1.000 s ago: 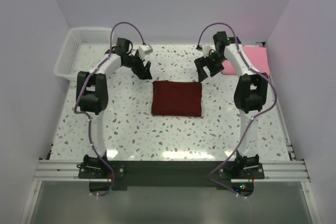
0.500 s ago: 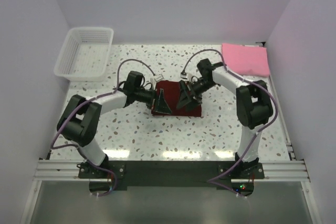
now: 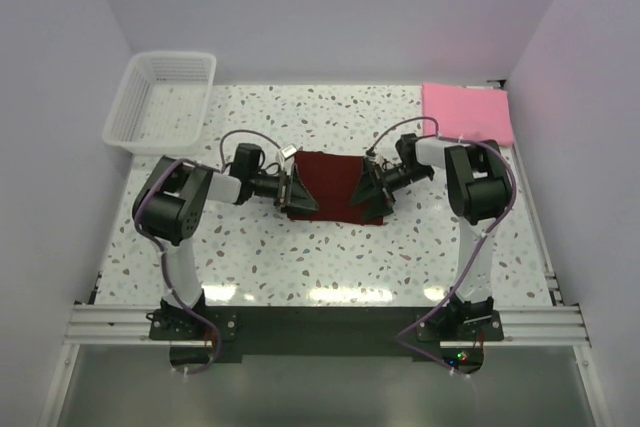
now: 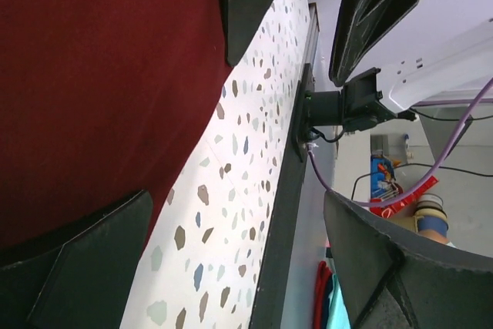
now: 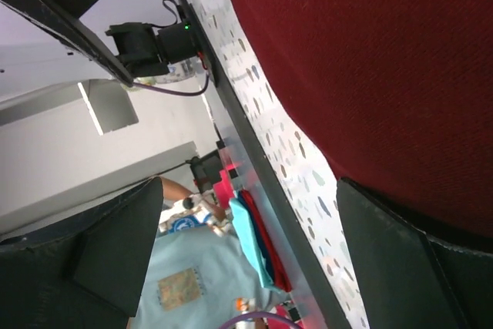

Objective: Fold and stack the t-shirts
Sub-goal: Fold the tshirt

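The dark red t-shirt [image 3: 335, 185] lies folded into a rectangle in the middle of the table. My left gripper [image 3: 298, 193] is low at its left edge and stands open, holding nothing. My right gripper [image 3: 369, 190] is low at the right edge, also open and empty. In the left wrist view the red cloth [image 4: 100, 75] fills the left side, with one finger over its edge, and my gripper [image 4: 239, 267] gapes over bare table. The right wrist view shows the red cloth [image 5: 370, 59] beside my wide gripper [image 5: 246, 260]. The pink t-shirt [image 3: 467, 112] rests folded at the back right corner.
A white mesh basket [image 3: 160, 97] sits at the back left corner. The speckled table [image 3: 300, 257] runs to a dark front rail [image 3: 320, 322]. White walls close in the left, back and right sides.
Both arms swung from the back of the table down to the red shirt's left and right edges. Both grippers opened wider on the way.
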{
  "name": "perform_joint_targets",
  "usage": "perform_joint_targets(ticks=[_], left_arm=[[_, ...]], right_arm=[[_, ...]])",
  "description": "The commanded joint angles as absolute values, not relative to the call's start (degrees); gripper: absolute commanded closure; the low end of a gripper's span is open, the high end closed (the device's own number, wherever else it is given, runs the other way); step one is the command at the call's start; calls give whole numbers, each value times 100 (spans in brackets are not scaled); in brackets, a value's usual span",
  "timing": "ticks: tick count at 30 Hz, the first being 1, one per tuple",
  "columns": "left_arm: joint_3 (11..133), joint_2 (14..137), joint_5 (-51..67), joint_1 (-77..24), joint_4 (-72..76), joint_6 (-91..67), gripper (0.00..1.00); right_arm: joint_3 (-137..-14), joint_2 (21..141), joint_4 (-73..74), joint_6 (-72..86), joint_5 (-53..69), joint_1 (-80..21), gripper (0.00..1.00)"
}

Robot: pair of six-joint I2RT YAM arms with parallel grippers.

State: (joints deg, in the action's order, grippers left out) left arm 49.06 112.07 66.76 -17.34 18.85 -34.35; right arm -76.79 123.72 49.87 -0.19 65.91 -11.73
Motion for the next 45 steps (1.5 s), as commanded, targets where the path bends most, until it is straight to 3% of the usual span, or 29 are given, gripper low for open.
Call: perform_joint_targets(ticks=[1, 5, 9, 15, 19, 24, 31, 34, 37, 38, 42, 45], left_arm=[[4667, 11146, 6187, -1485, 1337, -2875, 0], [4974, 10066, 6346, -1547, 317, -1909, 0], [5808, 9562, 5863, -1635, 210, -1468, 0], [6977, 10739, 5775, -1635, 912, -2255, 0], [7408, 11670, 5634, -1582, 1625, -2627, 0], [7646, 12654, 5581, -1267, 2425, -3418, 0], [7673, 12561, 5432, -1020, 2260, -3218, 0], [7690, 11938, 5283, -1019, 1603, -2455, 0], [7708, 11024, 4354, -1107, 644, -945, 0], [7665, 10769, 3655, -1290, 424, 252, 0], [7006, 9441, 2077, -1941, 18, 2607, 0], [6575, 8880, 2073, -2100, -202, 3329, 0]], right_arm=[[-7514, 12349, 5419, -499, 5853, -1081, 1], [-8339, 11945, 6476, -1318, 6318, -1090, 1], [-9156, 11777, 5943, -661, 6338, -1090, 1], [-10132, 12559, 5187, -45, 6118, -1072, 1], [-10213, 13086, 3985, 799, 6091, -932, 1], [-10695, 13842, 3630, 1037, 6003, -765, 1], [-10828, 14221, 3129, 1484, 6538, -729, 1], [-11073, 13861, 3181, 1494, 6574, -729, 1], [-11539, 13371, 3760, 1066, 6277, -729, 1], [-11775, 13246, 3962, 916, 6093, -721, 1], [-11717, 12447, 4631, 212, 4916, -721, 1], [-11199, 11612, 4536, -385, 3730, -729, 1]])
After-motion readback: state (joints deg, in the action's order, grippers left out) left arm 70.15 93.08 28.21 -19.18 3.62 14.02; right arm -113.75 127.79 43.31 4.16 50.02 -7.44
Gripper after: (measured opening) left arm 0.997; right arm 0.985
